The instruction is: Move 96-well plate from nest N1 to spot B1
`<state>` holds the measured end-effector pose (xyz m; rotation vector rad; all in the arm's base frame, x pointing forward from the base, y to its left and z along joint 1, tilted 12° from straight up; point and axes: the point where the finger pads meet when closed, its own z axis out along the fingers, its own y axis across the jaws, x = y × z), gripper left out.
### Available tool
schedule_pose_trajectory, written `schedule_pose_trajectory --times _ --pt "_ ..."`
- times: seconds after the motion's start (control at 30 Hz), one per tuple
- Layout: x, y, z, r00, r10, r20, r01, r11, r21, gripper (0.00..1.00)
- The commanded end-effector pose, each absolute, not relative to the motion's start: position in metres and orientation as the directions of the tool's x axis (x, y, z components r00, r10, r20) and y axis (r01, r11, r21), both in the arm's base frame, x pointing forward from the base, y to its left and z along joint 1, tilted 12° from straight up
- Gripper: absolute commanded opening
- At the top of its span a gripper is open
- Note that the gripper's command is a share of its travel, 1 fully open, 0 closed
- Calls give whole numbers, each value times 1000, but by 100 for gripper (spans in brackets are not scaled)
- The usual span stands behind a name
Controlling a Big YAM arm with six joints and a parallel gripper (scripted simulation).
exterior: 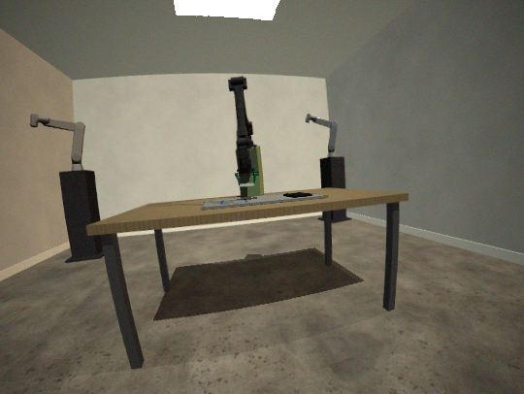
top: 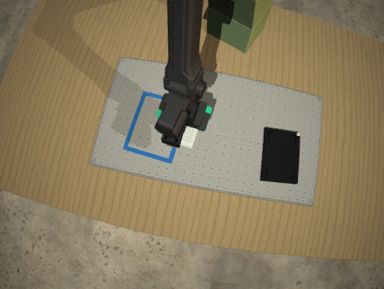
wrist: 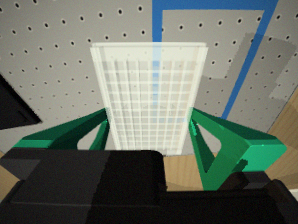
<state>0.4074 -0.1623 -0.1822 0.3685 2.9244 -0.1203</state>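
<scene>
Gripper (wrist: 149,131) clamped on white well plate (wrist: 150,95), green fingers pressing its 2 long sides. Plate held above grey deck (top: 231,107), off surface, over right edge of blue tape outline (top: 132,132); part of plate overlaps tape line in wrist view. Top view: plate (top: 188,137) pokes out beside gripper (top: 183,115), near outline's right side. Black nest (top: 280,155) sits well apart on deck's right. Green block (top: 242,25) behind deck on wooden table (top: 53,89).
</scene>
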Motion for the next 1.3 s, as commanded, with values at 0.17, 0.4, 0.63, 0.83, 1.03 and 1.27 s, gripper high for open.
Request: schedule_pose_trajectory --times 0.17,0.4,0.63,0.83,1.03,1.27 --pt "414 -195 -173 -952 215 -219 234 970 -65 0" --pt "406 -213 -179 -954 216 -206 233 970 -61 0" --pt "403 -233 -177 -954 216 -207 234 970 -62 0" --pt "399 -253 -176 -954 216 -209 234 970 -63 0" --pt "403 -243 -174 -957 194 -215 212 975 -67 0" --pt "397 -247 -174 -953 208 -219 227 971 -68 0"
